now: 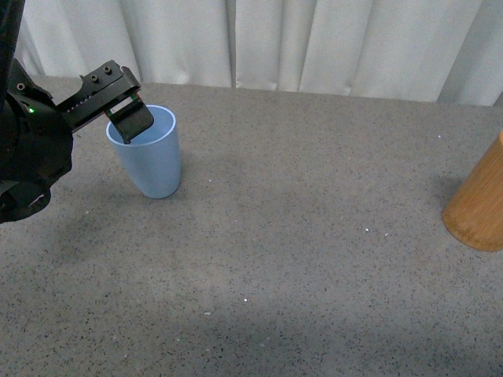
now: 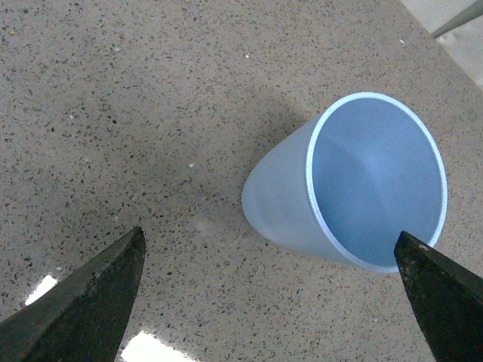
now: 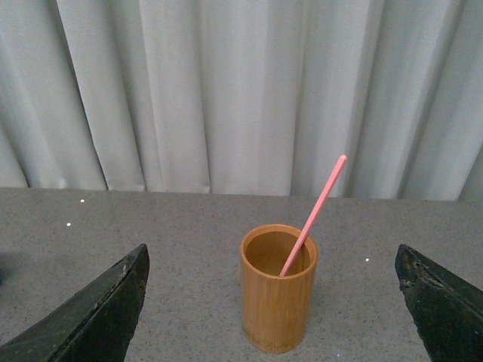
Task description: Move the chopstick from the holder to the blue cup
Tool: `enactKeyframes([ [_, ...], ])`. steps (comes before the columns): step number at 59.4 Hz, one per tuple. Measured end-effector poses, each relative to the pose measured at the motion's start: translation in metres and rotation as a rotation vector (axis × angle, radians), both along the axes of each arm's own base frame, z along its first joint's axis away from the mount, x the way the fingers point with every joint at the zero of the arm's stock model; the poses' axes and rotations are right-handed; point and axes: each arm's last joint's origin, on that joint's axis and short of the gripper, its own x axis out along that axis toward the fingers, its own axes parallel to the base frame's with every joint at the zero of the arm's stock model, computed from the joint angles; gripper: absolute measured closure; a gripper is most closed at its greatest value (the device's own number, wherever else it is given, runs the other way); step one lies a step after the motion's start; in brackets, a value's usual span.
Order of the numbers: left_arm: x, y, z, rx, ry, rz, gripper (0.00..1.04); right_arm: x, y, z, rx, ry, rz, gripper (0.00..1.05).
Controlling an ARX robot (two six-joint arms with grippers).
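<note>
The light blue cup (image 1: 151,161) stands upright at the left of the grey table, and its inside (image 2: 373,177) shows nothing in it. My left gripper (image 1: 130,118) hangs open just above the cup's near-left rim; in the left wrist view the gripper (image 2: 270,234) has its dark fingertips (image 2: 90,302) spread wide with nothing between them. The orange-brown holder (image 1: 478,206) stands at the right edge of the front view. A single pinkish-red chopstick (image 3: 317,207) leans in the holder (image 3: 278,302). My right gripper (image 3: 271,249) is open, facing the holder from a distance.
A white pleated curtain (image 1: 314,43) hangs behind the table's far edge. The speckled grey tabletop (image 1: 314,236) stretches between the cup and the holder. My left arm's black body (image 1: 27,149) fills the left side of the front view.
</note>
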Motion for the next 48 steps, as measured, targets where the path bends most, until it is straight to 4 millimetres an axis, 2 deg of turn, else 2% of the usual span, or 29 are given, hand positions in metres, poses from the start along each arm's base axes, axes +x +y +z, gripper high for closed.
enactKeyframes([
  [29,0.006,-0.0096,-0.0018,0.009,-0.003,-0.035,0.07,0.0,0.0,0.0,0.0,0.0,0.0,0.1],
  [48,0.0087,-0.007,-0.008,0.035,0.016,-0.034,0.07,0.0,0.0,0.0,0.0,0.0,0.0,0.1],
])
